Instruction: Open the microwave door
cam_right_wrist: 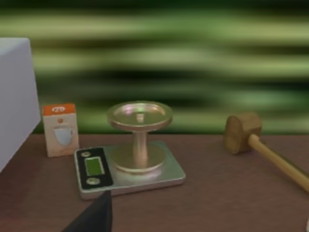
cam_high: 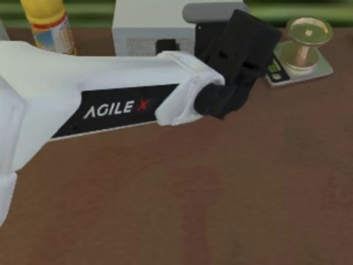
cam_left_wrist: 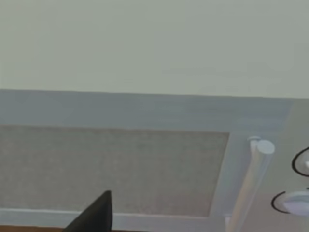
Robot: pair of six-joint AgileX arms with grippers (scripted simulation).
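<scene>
Jaws of the left gripper are hidden under its own black body in the top view, and the left wrist view shows only one dark fingertip, so whether they are spread or pressed together cannot be told, nor whether they touch anything. White letters reading "AGILE X" run along the black strip of the left arm, which crosses the wooden table toward the microwave.

Taking the microwave as landmark: the left gripper is right up against its front. In the left wrist view the microwave door fills the frame, its speckled grey mesh window set in a pale border, with a pale bar handle along one edge and the rims of two knobs just beyond it. The door looks flush with the front.

To the right of the microwave, near it, sits a kitchen scale with a green display and a gold raised pan; no digits can be read. A small orange-topped carton stands between microwave and scale, its print unreadable. Farther right lies a wooden mallet. A yellow bottle stands left of the microwave, label illegible.

Only one dark fingertip of the right gripper shows, well apart from the microwave; its jaw state cannot be told.
</scene>
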